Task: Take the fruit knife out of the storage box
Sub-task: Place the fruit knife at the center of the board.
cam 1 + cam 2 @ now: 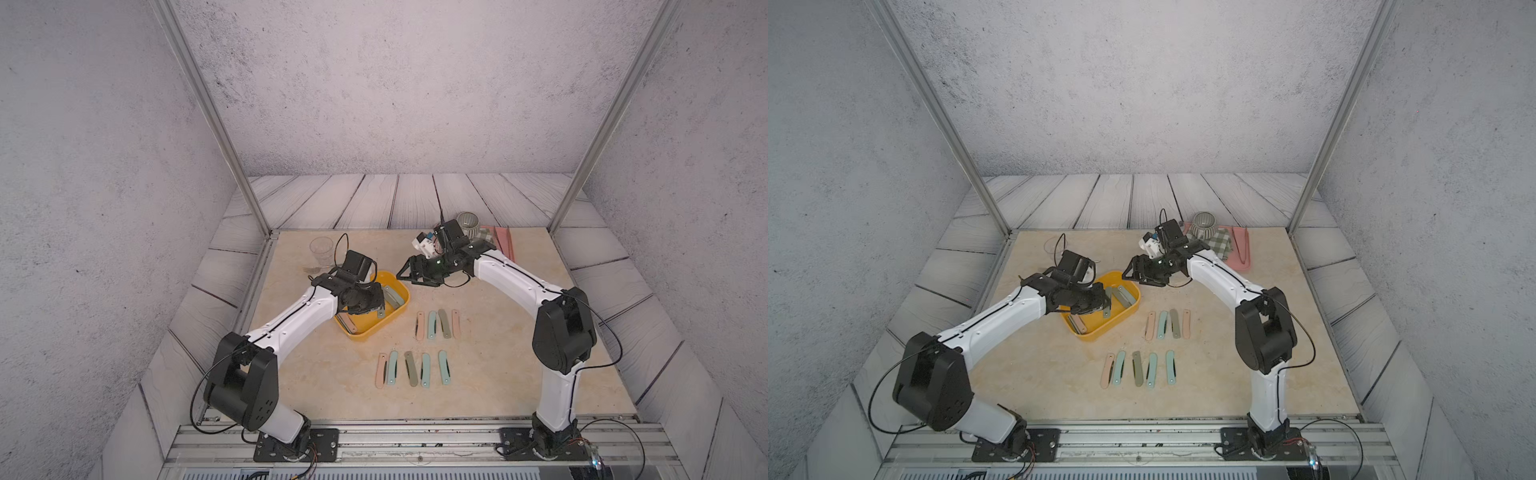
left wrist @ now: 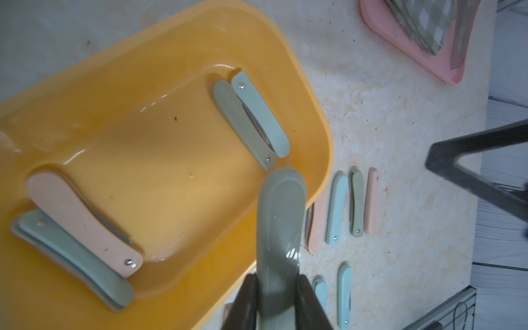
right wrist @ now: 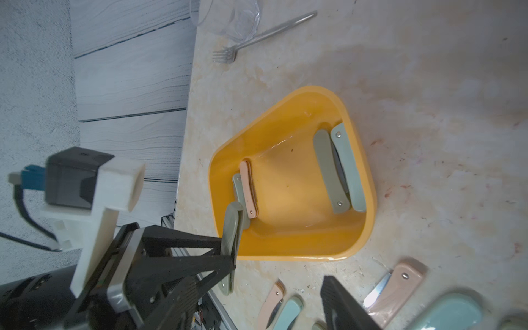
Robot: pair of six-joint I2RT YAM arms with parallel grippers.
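Note:
My left gripper [image 2: 275,281] is shut on an olive-green folded fruit knife [image 2: 281,214] and holds it raised over the near right rim of the yellow-orange storage box [image 2: 157,143]. The right wrist view shows that knife [image 3: 233,228] edge-on at the storage box [image 3: 285,251] wall. Inside lie a green and teal pair [image 2: 245,123] at one end, and a pink knife [image 2: 80,217] on a teal one [image 2: 77,263] at the other. My right gripper [image 1: 402,277] hovers open and empty by the box's far right corner, apart from the held knife.
Two rows of several folded knives, one [image 1: 436,324] behind the other [image 1: 415,368], lie on the table right of the box. At the back right, a pink tray [image 1: 1239,253] carries a checked cloth [image 1: 1219,243] and a ribbed cup [image 1: 1204,222]. A clear glass [image 1: 321,249] and a fork [image 3: 257,34] are at the back left.

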